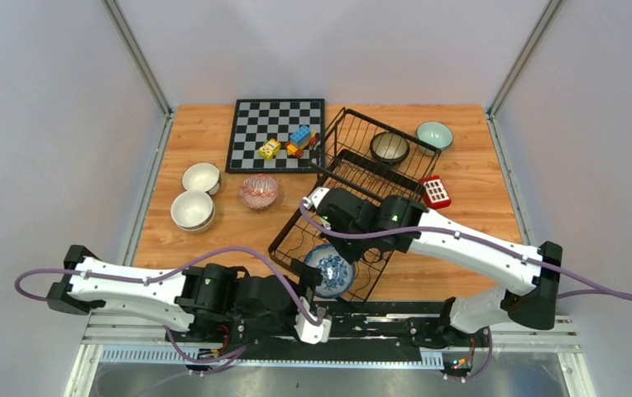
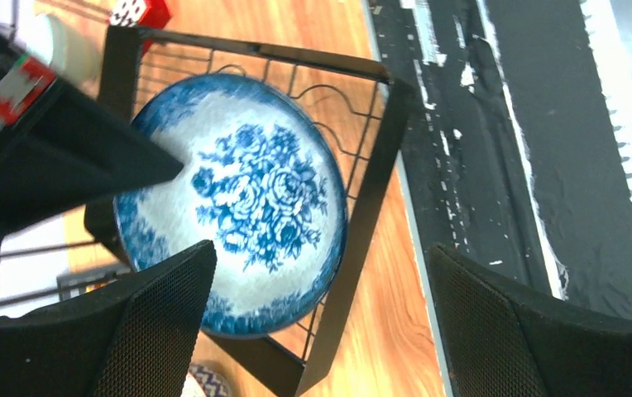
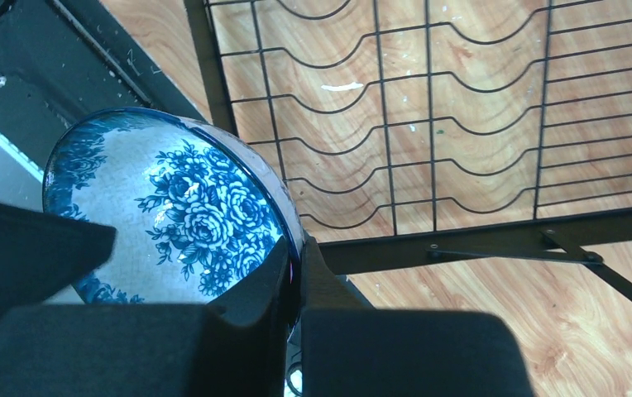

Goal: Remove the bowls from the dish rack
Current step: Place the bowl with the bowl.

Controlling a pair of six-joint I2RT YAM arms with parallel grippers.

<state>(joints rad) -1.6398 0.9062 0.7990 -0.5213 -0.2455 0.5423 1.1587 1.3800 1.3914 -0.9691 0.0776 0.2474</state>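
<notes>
The black wire dish rack (image 1: 348,157) lies slantwise at mid-table. Above its near end a blue-and-white flowered bowl (image 1: 330,270) is held up, tipped in the air. My right gripper (image 3: 294,248) is shut on this bowl's rim (image 3: 284,217), one finger inside and one outside. My left gripper (image 2: 321,252) is open just beside the bowl. Its one finger (image 2: 160,318) lies over the bowl's near edge and the other over the black base mat. A dark bowl (image 1: 389,147) stands at the rack's far end.
On the table stand two pale bowls (image 1: 194,197) at the left, a pink patterned bowl (image 1: 259,191) and a mint bowl (image 1: 434,135) beyond the rack. A chessboard (image 1: 255,124) carries toy blocks (image 1: 292,142). A red block (image 1: 435,192) lies right of the rack.
</notes>
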